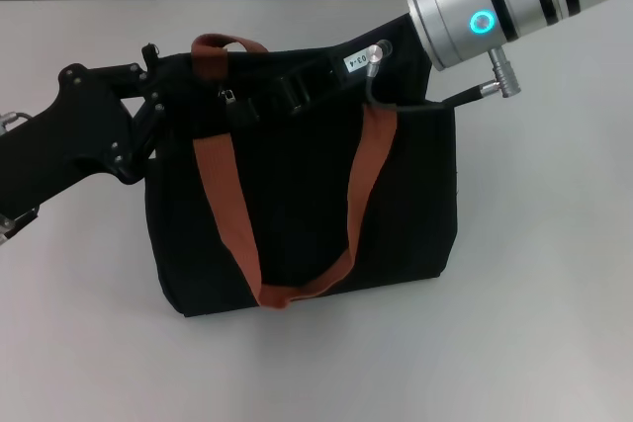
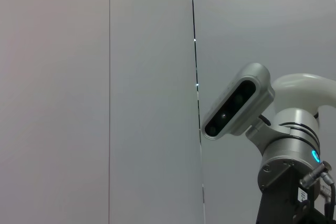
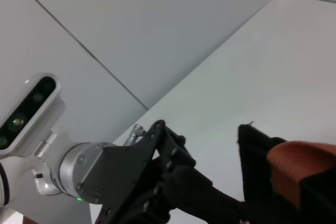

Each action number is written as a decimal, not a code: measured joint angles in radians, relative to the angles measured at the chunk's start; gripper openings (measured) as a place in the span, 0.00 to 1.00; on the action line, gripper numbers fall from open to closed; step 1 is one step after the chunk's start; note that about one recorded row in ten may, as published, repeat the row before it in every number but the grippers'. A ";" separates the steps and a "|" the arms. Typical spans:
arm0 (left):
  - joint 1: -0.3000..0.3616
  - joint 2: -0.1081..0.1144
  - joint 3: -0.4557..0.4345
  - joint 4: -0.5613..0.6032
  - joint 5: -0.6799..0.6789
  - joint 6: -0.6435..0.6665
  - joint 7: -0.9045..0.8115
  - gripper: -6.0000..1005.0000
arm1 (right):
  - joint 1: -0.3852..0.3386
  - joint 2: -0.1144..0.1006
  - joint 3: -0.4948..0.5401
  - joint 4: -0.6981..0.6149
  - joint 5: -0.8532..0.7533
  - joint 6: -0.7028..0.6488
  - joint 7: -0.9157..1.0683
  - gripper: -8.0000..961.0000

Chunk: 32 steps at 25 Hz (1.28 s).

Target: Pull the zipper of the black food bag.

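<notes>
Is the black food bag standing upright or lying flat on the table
Upright: in the head view the black food bag stands on its base, top edge up, one orange strap hanging down its front panel.

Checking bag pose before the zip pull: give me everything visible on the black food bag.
The black food bag is a large boxy black fabric tote standing on the white table. Two orange-brown webbing handles loop over it, one across the front, one at the top edge. A small silver zipper sits on the top track. The left gripper meets the bag's top left corner; the right gripper reaches its top left of centre, fingers hidden.
</notes>
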 joint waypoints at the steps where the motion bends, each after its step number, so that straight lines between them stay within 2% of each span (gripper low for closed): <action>1: 0.001 0.000 -0.002 0.000 0.000 0.001 0.000 0.04 | -0.007 0.000 -0.002 -0.013 -0.003 0.000 0.007 0.01; 10: 0.006 0.001 -0.006 0.000 -0.001 0.002 0.000 0.03 | -0.133 -0.004 -0.027 -0.213 -0.037 -0.005 0.103 0.01; 19: 0.007 0.003 -0.031 0.000 0.000 0.002 0.000 0.03 | -0.321 -0.006 -0.012 -0.434 -0.047 -0.050 0.165 0.01; 24: 0.007 0.005 -0.033 0.000 0.000 -0.002 0.000 0.03 | -0.422 -0.006 0.039 -0.539 -0.047 -0.075 0.174 0.01; 32: 0.002 0.003 -0.034 0.000 -0.001 -0.007 0.000 0.04 | -0.451 -0.008 0.144 -0.533 0.009 -0.125 0.119 0.01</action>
